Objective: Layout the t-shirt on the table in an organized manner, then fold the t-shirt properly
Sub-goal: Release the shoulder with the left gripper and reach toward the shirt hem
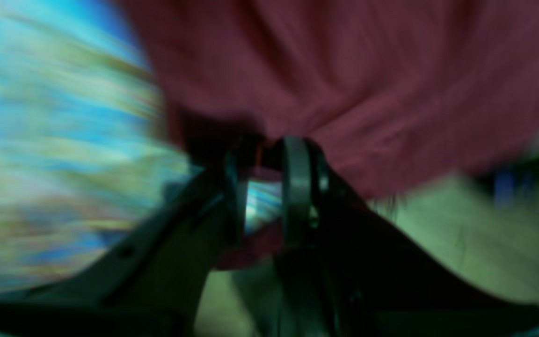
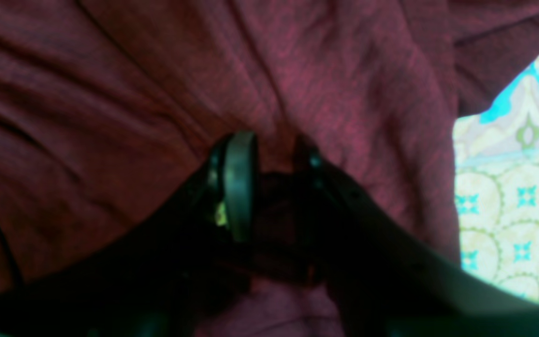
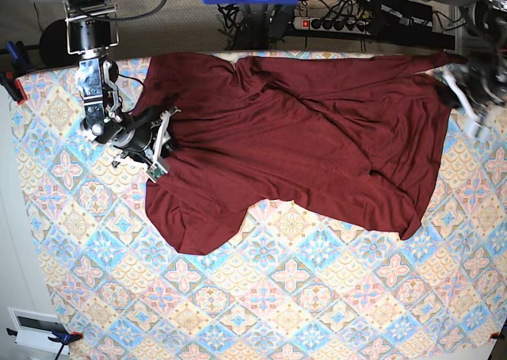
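Observation:
The dark maroon t-shirt (image 3: 301,130) lies crumpled and twisted across the far half of the patterned table (image 3: 277,296). My right gripper (image 3: 165,138) sits at the shirt's left edge. In the right wrist view this gripper (image 2: 274,154) is part open above the shirt (image 2: 110,93), with the table (image 2: 508,210) showing at the right. My left gripper (image 3: 459,90) is at the shirt's far right corner, near the table's edge. The left wrist view is motion-blurred. There this gripper (image 1: 269,150) is part open above the shirt's (image 1: 344,70) edge.
A power strip (image 3: 348,15) and cables lie on the floor behind the table's far edge. Clamps hold the cloth at the left edge (image 3: 12,82) and the near left corner (image 3: 59,338). Greenish floor (image 1: 461,243) shows beyond the table in the left wrist view.

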Tool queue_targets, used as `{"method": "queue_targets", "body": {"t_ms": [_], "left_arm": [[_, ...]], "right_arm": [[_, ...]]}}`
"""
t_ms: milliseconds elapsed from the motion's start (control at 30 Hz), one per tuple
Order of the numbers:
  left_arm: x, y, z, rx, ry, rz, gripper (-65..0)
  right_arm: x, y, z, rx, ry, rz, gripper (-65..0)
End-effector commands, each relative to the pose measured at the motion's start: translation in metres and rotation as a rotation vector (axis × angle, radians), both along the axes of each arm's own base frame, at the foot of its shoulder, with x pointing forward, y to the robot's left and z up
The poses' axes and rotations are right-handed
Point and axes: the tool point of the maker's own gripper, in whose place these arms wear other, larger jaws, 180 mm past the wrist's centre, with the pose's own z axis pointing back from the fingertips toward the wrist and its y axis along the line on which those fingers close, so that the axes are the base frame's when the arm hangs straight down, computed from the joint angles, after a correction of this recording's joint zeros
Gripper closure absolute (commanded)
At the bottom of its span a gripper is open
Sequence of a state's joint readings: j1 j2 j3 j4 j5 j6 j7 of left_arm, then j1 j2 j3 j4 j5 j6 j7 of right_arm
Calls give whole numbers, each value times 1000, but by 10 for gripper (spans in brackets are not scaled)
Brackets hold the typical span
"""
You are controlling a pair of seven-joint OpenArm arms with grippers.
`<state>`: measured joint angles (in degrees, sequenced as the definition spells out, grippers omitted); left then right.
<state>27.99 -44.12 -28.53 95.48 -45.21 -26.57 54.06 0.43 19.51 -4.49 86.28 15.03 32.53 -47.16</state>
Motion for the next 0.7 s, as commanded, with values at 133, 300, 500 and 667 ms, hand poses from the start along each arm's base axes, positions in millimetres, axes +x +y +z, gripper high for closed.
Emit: {"method": "queue_targets", "body": {"t_ms": [133, 300, 500, 667], "left_arm": [[45, 3, 42, -40, -189, 43, -118], [90, 3, 49, 16, -308, 112, -119], [140, 10, 12, 31, -263, 235, -119], [191, -15, -9, -28, -255, 210, -125]], "right_arm": [[2, -12, 2, -47, 2, -8, -141], [1, -12, 1, -47, 3, -8, -141], [1, -12, 1, -47, 4, -9, -141], [0, -12, 1, -47, 5, -7, -141]]}}
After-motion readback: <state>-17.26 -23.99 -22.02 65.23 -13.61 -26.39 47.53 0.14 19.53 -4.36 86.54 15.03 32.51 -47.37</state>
